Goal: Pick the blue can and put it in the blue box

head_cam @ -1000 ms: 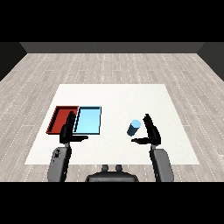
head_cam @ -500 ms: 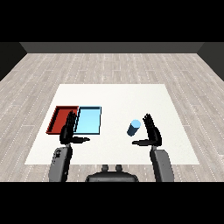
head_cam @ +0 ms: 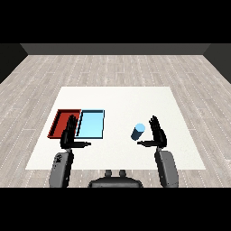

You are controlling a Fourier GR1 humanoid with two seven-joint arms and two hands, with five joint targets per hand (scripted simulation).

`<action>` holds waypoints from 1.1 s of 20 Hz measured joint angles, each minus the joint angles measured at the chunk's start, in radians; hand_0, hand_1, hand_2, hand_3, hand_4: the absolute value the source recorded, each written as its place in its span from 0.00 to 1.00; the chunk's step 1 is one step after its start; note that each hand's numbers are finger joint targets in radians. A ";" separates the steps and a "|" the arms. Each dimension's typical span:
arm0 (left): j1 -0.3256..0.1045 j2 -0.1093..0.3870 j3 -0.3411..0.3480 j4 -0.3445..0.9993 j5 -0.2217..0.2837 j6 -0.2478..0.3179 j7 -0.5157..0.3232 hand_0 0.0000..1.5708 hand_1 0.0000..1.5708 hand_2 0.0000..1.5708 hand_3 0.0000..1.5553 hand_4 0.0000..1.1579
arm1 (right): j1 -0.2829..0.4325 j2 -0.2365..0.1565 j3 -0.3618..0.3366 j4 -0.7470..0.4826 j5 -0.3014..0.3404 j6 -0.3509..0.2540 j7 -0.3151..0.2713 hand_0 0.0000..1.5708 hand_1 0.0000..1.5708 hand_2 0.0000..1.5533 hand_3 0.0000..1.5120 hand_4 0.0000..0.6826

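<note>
On the bench's right half, the blue can (head_cam: 138, 131) stands just left of the right hand (head_cam: 156, 134), fingers straight, thumb out, nothing held; the left hand (head_cam: 69, 135), equally open, waits well apart.

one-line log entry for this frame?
phase: pre-grasp | right hand: open, beside blue can | left hand: open | blue tray: no can inside

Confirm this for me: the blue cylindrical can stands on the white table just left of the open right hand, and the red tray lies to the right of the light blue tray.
One part is wrong. In the head view the shallow red tray lies to the left of the shallow light blue tray, not the right. The rest holds: the blue cylindrical can stands on the white table just left of the open right hand.
</note>
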 measured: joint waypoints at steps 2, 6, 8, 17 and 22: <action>-0.004 0.013 0.013 -0.010 0.017 -0.015 0.018 0.00 0.00 0.00 0.00 0.00 | -0.022 0.001 -0.013 0.052 0.001 -0.003 -0.025 0.00 0.00 0.00 0.00 0.00; 0.023 -0.004 -0.001 -0.025 0.010 -0.013 0.008 0.00 0.00 0.00 0.00 0.00 | -0.049 0.003 -0.021 0.091 -0.002 -0.017 -0.016 0.00 0.00 0.00 0.00 0.00; 0.029 -0.007 -0.001 -0.030 0.014 -0.015 0.008 0.00 0.00 0.00 0.00 0.00 | -0.079 0.002 -0.034 0.147 -0.006 -0.020 -0.028 0.00 0.00 0.00 0.00 0.00; 0.007 -0.002 0.023 0.004 0.040 -0.032 0.006 0.00 0.00 0.00 0.00 0.00 | -0.160 0.010 -0.046 0.286 -0.026 -0.027 -0.045 0.00 0.00 0.00 0.00 0.00; -0.017 0.017 0.043 0.024 0.051 -0.044 0.011 0.00 0.00 0.00 0.00 0.00 | -0.209 0.013 -0.060 0.390 -0.048 -0.011 -0.077 0.00 0.00 0.00 0.00 0.00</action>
